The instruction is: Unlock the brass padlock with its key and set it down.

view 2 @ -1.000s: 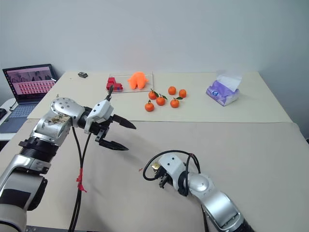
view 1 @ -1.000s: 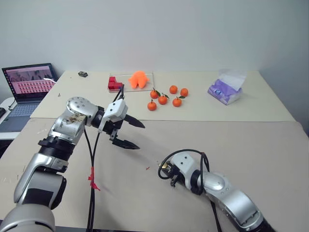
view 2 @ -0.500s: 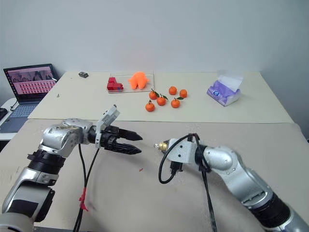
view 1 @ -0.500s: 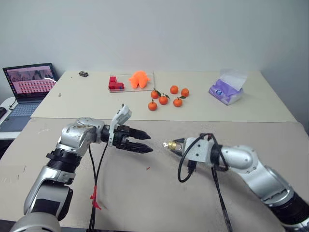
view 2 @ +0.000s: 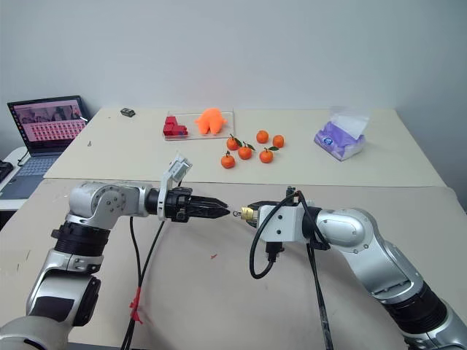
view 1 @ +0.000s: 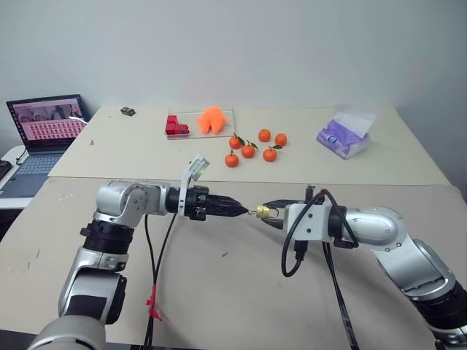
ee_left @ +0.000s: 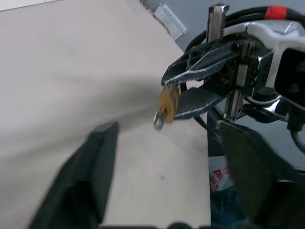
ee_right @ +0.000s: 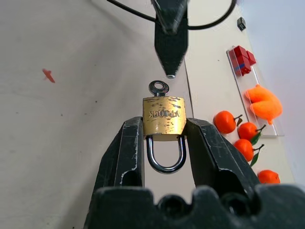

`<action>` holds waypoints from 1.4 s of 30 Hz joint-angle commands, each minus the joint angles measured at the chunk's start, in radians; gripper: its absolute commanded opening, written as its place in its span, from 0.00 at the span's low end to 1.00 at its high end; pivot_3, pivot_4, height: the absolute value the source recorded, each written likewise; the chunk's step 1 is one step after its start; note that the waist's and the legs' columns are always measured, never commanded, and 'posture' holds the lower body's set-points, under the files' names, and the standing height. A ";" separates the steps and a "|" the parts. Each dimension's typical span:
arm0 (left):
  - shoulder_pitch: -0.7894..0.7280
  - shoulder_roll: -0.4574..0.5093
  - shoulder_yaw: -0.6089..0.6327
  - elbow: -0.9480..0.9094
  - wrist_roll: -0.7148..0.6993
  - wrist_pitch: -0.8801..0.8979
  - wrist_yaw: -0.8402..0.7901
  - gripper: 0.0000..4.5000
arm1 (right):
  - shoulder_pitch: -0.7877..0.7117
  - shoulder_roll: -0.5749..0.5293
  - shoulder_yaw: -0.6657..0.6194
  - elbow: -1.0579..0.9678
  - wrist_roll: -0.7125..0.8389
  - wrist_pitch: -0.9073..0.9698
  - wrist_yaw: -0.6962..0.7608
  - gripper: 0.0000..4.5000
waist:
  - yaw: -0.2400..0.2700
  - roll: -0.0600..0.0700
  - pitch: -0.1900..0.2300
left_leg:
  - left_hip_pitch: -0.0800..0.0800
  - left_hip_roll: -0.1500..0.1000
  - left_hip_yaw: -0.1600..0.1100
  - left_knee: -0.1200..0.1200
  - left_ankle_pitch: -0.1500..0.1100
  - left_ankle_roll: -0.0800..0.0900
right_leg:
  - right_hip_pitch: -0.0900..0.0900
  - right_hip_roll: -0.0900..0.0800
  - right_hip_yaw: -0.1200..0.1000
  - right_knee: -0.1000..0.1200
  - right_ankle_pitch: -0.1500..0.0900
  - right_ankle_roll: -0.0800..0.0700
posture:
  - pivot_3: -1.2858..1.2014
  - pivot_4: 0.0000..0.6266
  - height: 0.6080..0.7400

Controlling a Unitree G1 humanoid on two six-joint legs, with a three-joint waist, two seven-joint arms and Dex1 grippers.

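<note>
My right gripper clamped the brass padlock, key end aimed at my seemingly half-open left fingers.

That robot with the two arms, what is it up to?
It is working on a small brass padlock. The right gripper holds the padlock up above the table, clamped by its sides, with the key sticking out of the bottom. The left gripper points at the key from the other side, fingers apart and not gripping it. The shackle looks closed, so the lock seems not yet opened.
</note>
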 commanded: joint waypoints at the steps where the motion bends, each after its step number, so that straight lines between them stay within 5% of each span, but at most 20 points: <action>1: -0.023 0.004 0.028 -0.013 -0.024 0.002 0.007 0.58 | -0.009 0.004 -0.043 -0.041 0.002 0.002 0.003 0.20 | -0.001 0.000 0.000 | 0.000 0.000 0.000 0.000 0.000 0.000 | 0.000 0.000 0.000 0.000 0.000 0.000 | 0.52 0.24 0.40; 31: -0.026 0.007 -0.033 -0.002 -0.005 -0.064 -0.036 0.58 | -0.061 0.035 -0.040 -0.109 -0.012 0.087 0.007 0.20 | -0.002 0.000 0.000 | 0.001 0.000 0.000 -0.002 0.001 -0.001 | 0.000 0.000 0.000 0.000 0.000 0.000 | 0.52 0.24 0.40; 34: -0.030 0.006 -0.034 0.004 -0.003 -0.070 -0.037 0.42 | -0.058 0.038 -0.038 -0.114 -0.014 0.091 0.008 0.20 | -0.002 0.000 0.000 | 0.002 0.000 0.000 -0.002 0.001 -0.001 | 0.000 0.000 0.000 0.000 0.000 0.000 | 0.52 0.24 0.40; 38: -0.030 0.008 -0.037 0.005 -0.002 -0.077 -0.046 0.05 | -0.059 0.039 -0.038 -0.118 -0.016 0.097 0.010 0.20 | -0.002 0.000 0.000 | 0.002 0.000 0.000 -0.002 0.001 -0.001 | 0.000 0.000 0.000 0.000 0.000 0.000 | 0.52 0.24 0.40; 42: -0.031 0.004 -0.033 0.006 -0.005 -0.076 -0.050 0.01 | -0.056 0.039 -0.038 -0.137 -0.012 0.114 0.014 0.20 | -0.002 0.000 0.000 | 0.002 0.000 0.000 -0.002 0.001 -0.001 | 0.000 0.000 0.000 0.000 0.000 0.000 | 0.52 0.24 0.40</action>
